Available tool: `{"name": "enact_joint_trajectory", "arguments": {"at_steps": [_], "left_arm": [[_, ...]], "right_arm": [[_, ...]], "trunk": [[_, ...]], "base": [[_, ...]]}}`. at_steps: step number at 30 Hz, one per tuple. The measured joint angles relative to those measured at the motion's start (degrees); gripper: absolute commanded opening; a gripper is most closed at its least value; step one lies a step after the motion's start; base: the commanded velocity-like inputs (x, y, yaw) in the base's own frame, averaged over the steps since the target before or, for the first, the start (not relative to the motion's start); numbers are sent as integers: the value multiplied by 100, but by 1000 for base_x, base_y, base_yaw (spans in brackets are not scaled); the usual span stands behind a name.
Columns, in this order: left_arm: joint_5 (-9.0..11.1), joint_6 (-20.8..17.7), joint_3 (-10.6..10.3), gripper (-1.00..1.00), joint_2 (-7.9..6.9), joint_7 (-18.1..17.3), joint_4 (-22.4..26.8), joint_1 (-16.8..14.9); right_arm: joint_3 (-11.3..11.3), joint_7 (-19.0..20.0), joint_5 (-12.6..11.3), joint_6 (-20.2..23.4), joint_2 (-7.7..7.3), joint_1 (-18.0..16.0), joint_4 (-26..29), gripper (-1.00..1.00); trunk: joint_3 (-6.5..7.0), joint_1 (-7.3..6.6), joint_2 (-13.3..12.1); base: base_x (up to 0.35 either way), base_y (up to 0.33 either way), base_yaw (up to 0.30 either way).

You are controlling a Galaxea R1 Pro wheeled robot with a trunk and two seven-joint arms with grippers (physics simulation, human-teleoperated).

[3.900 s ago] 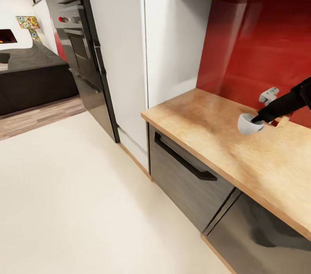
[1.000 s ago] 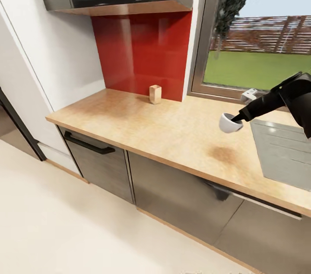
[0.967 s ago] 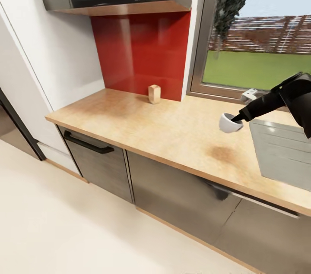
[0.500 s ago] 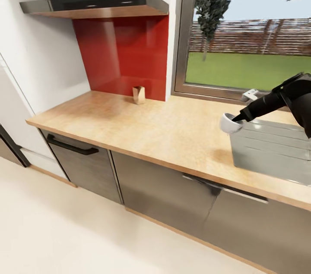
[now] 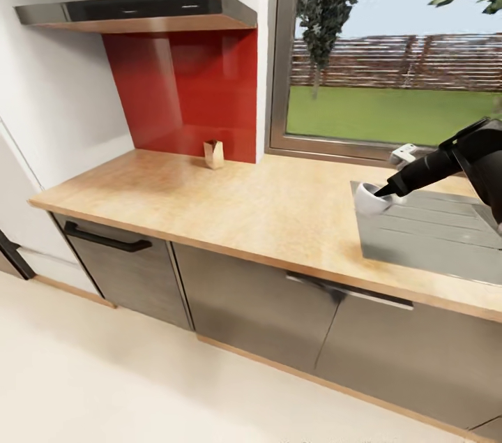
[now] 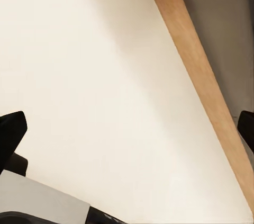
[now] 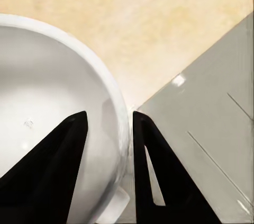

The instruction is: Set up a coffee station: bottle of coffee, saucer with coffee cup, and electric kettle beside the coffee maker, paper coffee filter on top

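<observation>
The right gripper (image 5: 381,192), a black two-finger pincer on a black arm, is clamped on the rim of the small plain white coffee cup (image 5: 370,201), one finger inside the bowl and one outside, as the right wrist view confirms (image 7: 108,128) with the cup wall (image 7: 53,102) pinched between the two dark fingers. The cup hangs above the long light beige wood-look kitchen countertop (image 5: 230,202), at the near corner of the grey ribbed sink drainer (image 5: 432,234) set into the worktop. A small tan paper coffee filter stands on the countertop against the red backsplash (image 5: 185,94), below the dark glossy kitchen shelf (image 5: 139,9). A window (image 5: 390,80) with a green lawn behind it lies above the drainer. The left gripper (image 6: 127,128) has its black fingertips spread wide over the cream floor (image 6: 95,75), beside a wooden plinth strip (image 6: 201,81).
</observation>
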State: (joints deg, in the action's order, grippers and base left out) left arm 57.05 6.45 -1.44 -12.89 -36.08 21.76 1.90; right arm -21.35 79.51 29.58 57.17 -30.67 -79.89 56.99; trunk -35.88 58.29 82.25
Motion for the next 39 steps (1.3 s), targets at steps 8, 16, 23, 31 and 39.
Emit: {"name": "enact_joint_trajectory", "arguments": {"at_steps": [8, 16, 23, 31, 39], "left_arm": [[-1, 0, 2, 100, 0, 7, -4, 0], [-1, 0, 2, 100, 0, 8, -5, 0], [1, 0, 2, 100, 0, 9, -6, 0], [1, 0, 2, 100, 0, 5, -4, 0], [-1, 1, -4, 100, 0, 10, -3, 2]], "right_arm": [[8, 0, -8, 0, -8, -1, 0, -100], [8, 0, -8, 0, -11, -2, 1, -100], [8, 0, -9, 0, -16, -1, 0, -100], [8, 0, -8, 0, -18, 2, 1, -100], [10, -1, -7, -2, -17, 7, -2, -100]], "trunk": [[37, 0, 0], [76, -1, 0], [110, -1, 0], [149, -1, 0], [171, 0, 0]], "base": [[-7, 6, -245], [0, 0, -250], [0, 0, -251], [0, 0, -251], [-35, 110, -111]]}}
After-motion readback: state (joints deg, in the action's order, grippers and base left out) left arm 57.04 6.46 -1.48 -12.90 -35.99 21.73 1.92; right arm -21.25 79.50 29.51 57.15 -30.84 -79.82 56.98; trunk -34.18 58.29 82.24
